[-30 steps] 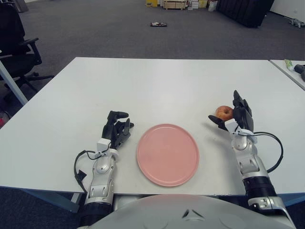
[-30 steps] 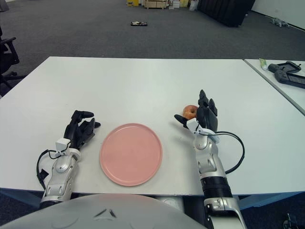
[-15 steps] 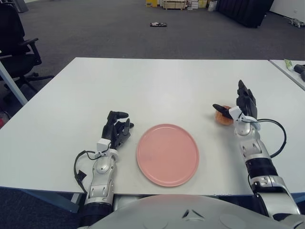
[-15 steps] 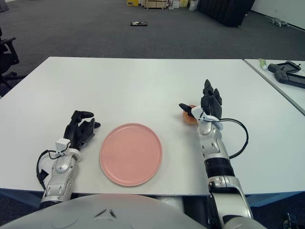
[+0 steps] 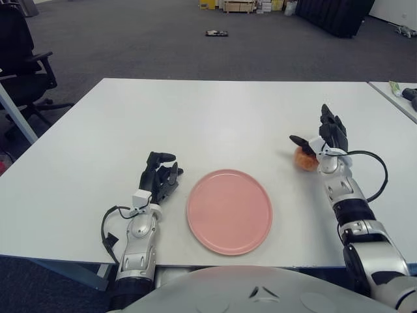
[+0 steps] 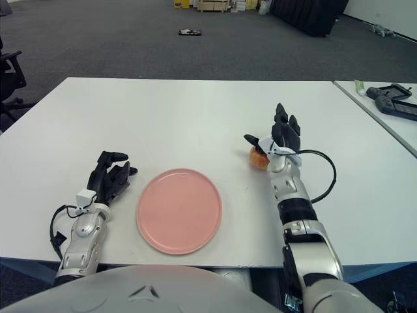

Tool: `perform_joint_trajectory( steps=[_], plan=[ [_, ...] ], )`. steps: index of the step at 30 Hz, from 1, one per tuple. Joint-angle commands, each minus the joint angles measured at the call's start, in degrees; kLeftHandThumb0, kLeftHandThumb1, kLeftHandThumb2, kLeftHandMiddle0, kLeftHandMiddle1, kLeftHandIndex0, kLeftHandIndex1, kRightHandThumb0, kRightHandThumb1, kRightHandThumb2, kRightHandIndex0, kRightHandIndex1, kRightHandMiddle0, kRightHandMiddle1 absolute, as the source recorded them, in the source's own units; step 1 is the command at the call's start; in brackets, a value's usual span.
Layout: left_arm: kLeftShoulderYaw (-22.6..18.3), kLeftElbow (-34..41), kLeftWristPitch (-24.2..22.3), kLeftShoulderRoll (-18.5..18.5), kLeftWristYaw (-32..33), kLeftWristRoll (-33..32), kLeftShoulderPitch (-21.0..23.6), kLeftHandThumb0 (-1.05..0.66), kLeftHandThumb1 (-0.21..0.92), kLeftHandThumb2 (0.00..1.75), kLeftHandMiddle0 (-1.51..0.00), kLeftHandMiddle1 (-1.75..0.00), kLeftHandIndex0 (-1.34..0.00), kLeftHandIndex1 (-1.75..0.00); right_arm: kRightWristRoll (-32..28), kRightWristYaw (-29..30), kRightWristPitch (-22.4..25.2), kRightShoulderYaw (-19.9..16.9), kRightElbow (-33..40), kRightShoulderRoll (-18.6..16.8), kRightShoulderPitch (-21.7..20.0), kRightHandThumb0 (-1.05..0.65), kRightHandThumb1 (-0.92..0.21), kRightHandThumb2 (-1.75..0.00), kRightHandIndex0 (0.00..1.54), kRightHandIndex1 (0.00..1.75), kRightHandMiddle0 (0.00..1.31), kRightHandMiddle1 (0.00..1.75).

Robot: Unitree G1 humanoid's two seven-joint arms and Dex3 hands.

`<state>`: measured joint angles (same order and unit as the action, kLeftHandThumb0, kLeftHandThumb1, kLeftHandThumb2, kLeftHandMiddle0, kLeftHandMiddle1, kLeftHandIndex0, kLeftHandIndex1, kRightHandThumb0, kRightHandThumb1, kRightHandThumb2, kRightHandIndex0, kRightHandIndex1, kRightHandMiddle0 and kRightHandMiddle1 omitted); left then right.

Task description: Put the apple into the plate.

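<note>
A red-yellow apple (image 5: 302, 158) lies on the white table (image 5: 215, 117), to the right of the pink plate (image 5: 229, 210). It also shows in the right eye view (image 6: 258, 157). My right hand (image 5: 321, 139) stands right beside and partly over the apple, with its fingers spread upward and its thumb reaching across the apple's top. It does not hold the apple. My left hand (image 5: 159, 176) rests on the table left of the plate, relaxed and holding nothing. The plate is empty.
A second table at the far right carries a black device (image 6: 391, 98) and a green tube (image 6: 359, 85). An office chair (image 5: 19, 59) stands at the far left. The table's front edge runs just below the plate.
My right hand has moved away from me and up to the apple, so its thumb now reaches over the apple's top. The apple, plate and left hand have stayed put.
</note>
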<state>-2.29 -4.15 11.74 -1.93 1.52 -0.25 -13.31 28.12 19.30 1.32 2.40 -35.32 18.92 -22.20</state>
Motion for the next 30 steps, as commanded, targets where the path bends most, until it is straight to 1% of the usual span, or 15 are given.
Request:
perform_joint_trajectory(
  steps=[1,5,8,10,14,16,17,18,20,26,30],
  plan=[
    [-0.1,-0.5,-0.8,-0.1,0.1,-0.3,-0.7,-0.35,0.87,0.60,-0.54,-1.31,-0.22,-1.75,0.9,-2.1,0.5,2.6,-3.5,0.6,-0.8,-0.84,-0.69,-0.52,0.00,0.00,0.00,0.00],
    [-0.2,-0.6,-0.7,-0.2,0.0,-0.5,-0.8,-0.35,0.87,0.60,-0.53,-1.30,-0.22,-1.75,1.5,-4.6,2.4,5.1,-3.3,0.8,0.0,-0.83,-0.68,-0.57,0.00,0.00,0.00,0.00],
    [-0.1,-0.4,-0.8,-0.1,0.1,-0.4,-0.9,-0.35,0.87,0.60,-0.52,-1.30,-0.22,-1.75,2.7,-9.3,5.3,8.0,-2.3,1.5,0.8,-0.84,-0.67,-0.58,0.00,0.00,0.00,0.00],
    [-0.1,-0.3,-0.9,-0.1,0.1,-0.3,-0.9,-0.35,0.87,0.60,-0.52,-1.31,-0.22,-1.75,2.8,-10.7,6.2,8.8,-1.5,1.9,1.1,-0.87,-0.67,-0.58,0.00,0.00,0.00,0.00],
    [0.0,0.0,-1.2,-0.1,0.4,0.0,-0.9,-0.35,0.87,0.60,-0.53,-1.31,-0.22,-1.75,3.7,-15.3,8.7,11.1,0.9,3.2,1.9,-0.90,-0.68,-0.57,0.00,0.00,0.00,0.00],
    [-0.1,0.1,-1.3,-0.1,0.4,0.0,-1.0,-0.35,0.87,0.61,-0.53,-1.32,-0.22,-1.75,3.8,-16.2,9.5,11.6,1.8,3.5,2.1,-0.92,-0.70,-0.53,0.00,0.00,0.00,0.00],
    [-0.1,0.2,-1.4,-0.1,0.4,0.1,-1.0,-0.35,0.87,0.61,-0.53,-1.32,-0.23,-1.75,4.1,-17.3,10.5,12.2,3.3,3.8,2.8,-0.92,-0.70,-0.53,0.00,0.00,0.00,0.00],
    [-0.1,0.2,-1.5,-0.1,0.4,0.1,-0.9,-0.35,0.87,0.61,-0.53,-1.32,-0.23,-1.75,4.9,-19.4,12.4,13.0,7.1,4.3,4.6,-0.93,-0.70,-0.52,0.00,0.00,0.00,0.00],
    [-0.1,0.3,-1.6,0.0,0.5,0.2,-0.9,-0.35,0.86,0.61,-0.54,-1.32,-0.23,-1.75,6.0,-22.0,15.0,14.0,11.9,4.9,6.9,-0.96,-0.73,-0.48,0.00,0.00,0.00,0.00],
    [-0.3,0.1,-1.7,0.3,0.1,0.0,-0.8,-0.35,0.86,0.61,-0.54,-1.31,-0.23,-1.75,7.3,-25.4,18.0,14.6,19.3,5.9,10.5,-0.98,-0.76,-0.43,0.00,0.00,0.00,0.00],
    [-0.4,-0.2,-1.4,0.4,-0.3,-0.5,-0.7,-0.35,0.88,0.58,-0.52,-1.32,-0.22,-1.75,8.1,-26.0,19.8,14.2,24.2,6.2,12.9,-0.97,-0.77,-0.42,0.00,0.00,0.00,0.00]
  ],
)
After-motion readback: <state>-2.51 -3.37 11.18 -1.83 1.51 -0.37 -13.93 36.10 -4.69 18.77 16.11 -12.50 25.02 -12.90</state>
